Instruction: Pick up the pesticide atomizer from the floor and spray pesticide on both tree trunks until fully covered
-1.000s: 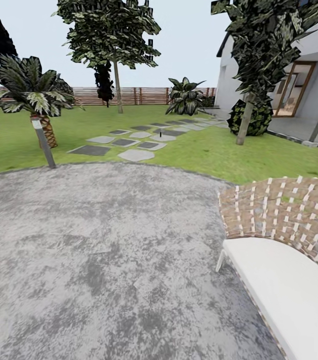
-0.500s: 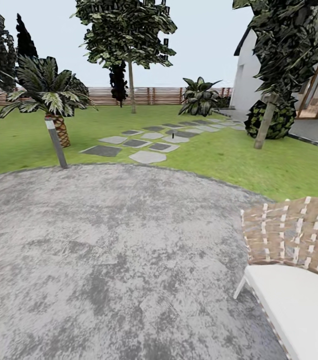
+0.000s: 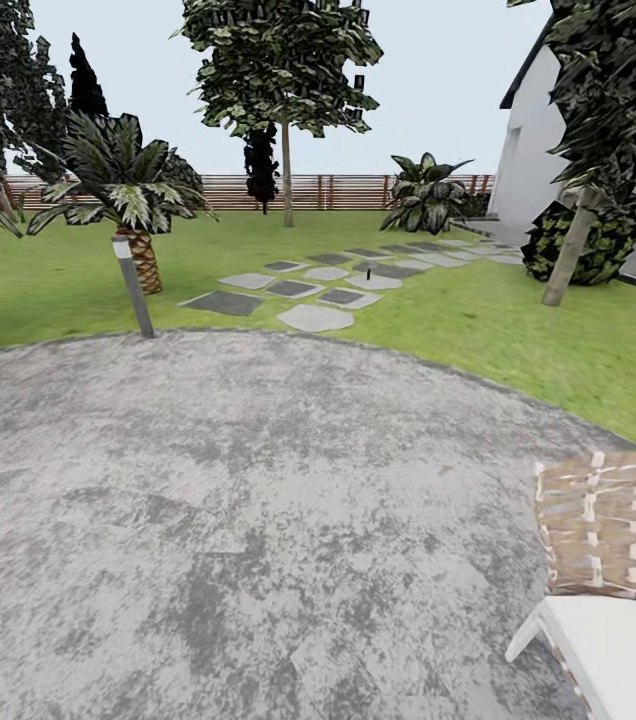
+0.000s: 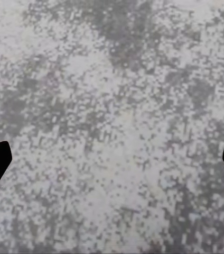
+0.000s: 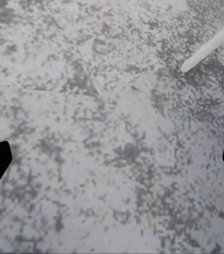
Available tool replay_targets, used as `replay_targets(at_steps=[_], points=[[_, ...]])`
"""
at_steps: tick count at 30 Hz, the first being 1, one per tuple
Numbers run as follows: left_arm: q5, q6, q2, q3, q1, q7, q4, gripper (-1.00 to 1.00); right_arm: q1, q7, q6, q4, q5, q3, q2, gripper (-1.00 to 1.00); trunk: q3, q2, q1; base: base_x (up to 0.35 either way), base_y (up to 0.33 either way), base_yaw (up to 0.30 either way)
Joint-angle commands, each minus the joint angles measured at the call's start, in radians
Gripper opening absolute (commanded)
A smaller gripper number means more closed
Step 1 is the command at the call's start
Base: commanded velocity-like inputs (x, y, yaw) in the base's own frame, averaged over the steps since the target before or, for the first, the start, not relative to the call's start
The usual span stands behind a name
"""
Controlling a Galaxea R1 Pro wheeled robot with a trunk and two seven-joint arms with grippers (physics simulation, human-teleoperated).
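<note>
From the head view, a round grey paved patio (image 3: 258,520) takes up the lower ground, bordered by the garden lawn (image 3: 478,330). Beyond the patio's far edge a run of stepping stones (image 3: 318,290) leads toward the slatted wooden fence (image 3: 348,190). On one of those stones stands a small dark upright object (image 3: 369,270), too small to identify; it may be the pesticide atomizer, but I cannot tell. Beside the stones' near end a short bollard light (image 3: 134,285) stands at the patio rim, with a low palm (image 3: 123,190) just behind it. A tree with a bare pale trunk (image 3: 286,180) rises near the fence, past the stones; a second, leaning pale trunk (image 3: 570,250) stands on the lawn to the right of the stones, in front of a round dark bush (image 3: 598,245) by the white house (image 3: 538,150). A woven-back lounge chair (image 3: 608,560) with a white cushion sits on the patio's near right side.

In the left wrist view, the left gripper (image 4: 112,164) hangs over bare paving, its dark fingertips at opposite edges, jaws spread wide and holding nothing.

In the right wrist view, the right gripper (image 5: 112,164) is likewise spread wide and empty over paving, with a pale chair leg (image 5: 210,46) nearby.

Risks, as I judge them: the base could clip the chair on the right, given how close that leg lies, or strike the bollard on the way to the stones. Heading to a trunk first would waste the trip, since no sprayer is in hand.
</note>
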Motion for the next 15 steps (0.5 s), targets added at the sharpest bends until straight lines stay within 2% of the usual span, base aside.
replay_targets(at_steps=[1,15], points=[[0.000,0.000,0.000,0.000,0.000,0.000,0.000,1.00,0.000,0.000,0.000,0.000,0.000,0.000,0.000,1.00,0.000,0.000,0.000,0.340,0.000,0.002],[0.001,0.000,0.000,0.000,0.000,0.000,0.000,1.00,0.000,-0.001,0.000,-0.002,-0.001,0.000,0.000,1.00,0.000,0.000,0.000,0.340,0.056,0.000]])
